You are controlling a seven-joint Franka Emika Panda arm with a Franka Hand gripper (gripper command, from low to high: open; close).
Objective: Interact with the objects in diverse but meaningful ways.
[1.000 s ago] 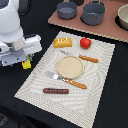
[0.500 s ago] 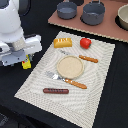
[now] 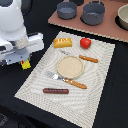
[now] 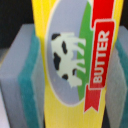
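Wrist view: gripper is clamped on the yellow butter packet, its long axis apparently hanging down, off the placemat's edge.

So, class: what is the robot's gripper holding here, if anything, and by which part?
The gripper holds the yellow butter packet. In the wrist view its grey pads press the packet's two side edges; in the exterior view only one yellow end shows below it.
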